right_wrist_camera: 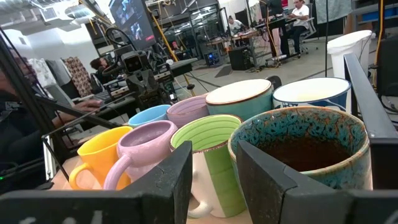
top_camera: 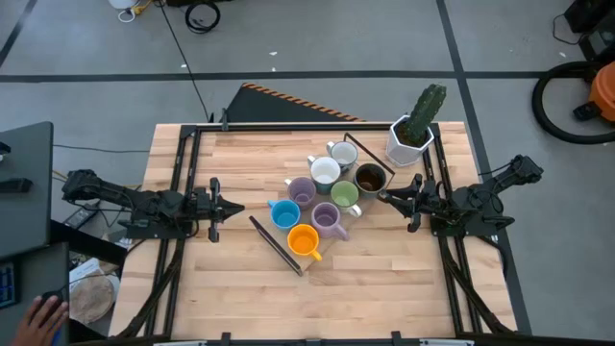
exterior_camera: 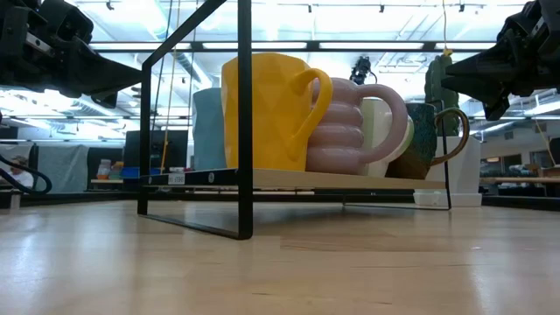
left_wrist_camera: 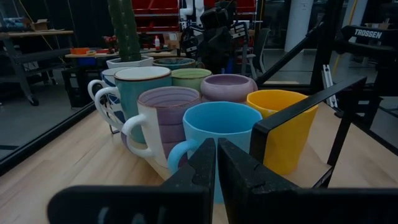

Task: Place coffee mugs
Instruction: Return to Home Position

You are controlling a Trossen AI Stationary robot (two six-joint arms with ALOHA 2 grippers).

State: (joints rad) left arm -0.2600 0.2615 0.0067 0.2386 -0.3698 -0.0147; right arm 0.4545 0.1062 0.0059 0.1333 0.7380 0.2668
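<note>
Eight mugs stand bunched upright on a low black-framed wooden rack [top_camera: 275, 246] at the table's middle: two white/grey [top_camera: 325, 171] [top_camera: 343, 154], dark brown [top_camera: 370, 178], two lilac [top_camera: 302, 190] [top_camera: 327, 219], green [top_camera: 346, 195], blue [top_camera: 284, 213] and orange [top_camera: 305, 240]. My left gripper [top_camera: 231, 205] is shut and empty, level, left of the blue mug [left_wrist_camera: 217, 124]. My right gripper [top_camera: 386, 197] is open and empty, level, just right of the dark brown mug [right_wrist_camera: 305, 155], and touches nothing I can see.
A white faceted pot with a green cactus [top_camera: 413, 135] stands at the rack's far right corner. The rack's black frame bars [exterior_camera: 243, 114] rise around the mugs. Bare wood lies toward the table's near edge [top_camera: 317, 308]. A person's hand [top_camera: 43, 317] shows off the table's near left.
</note>
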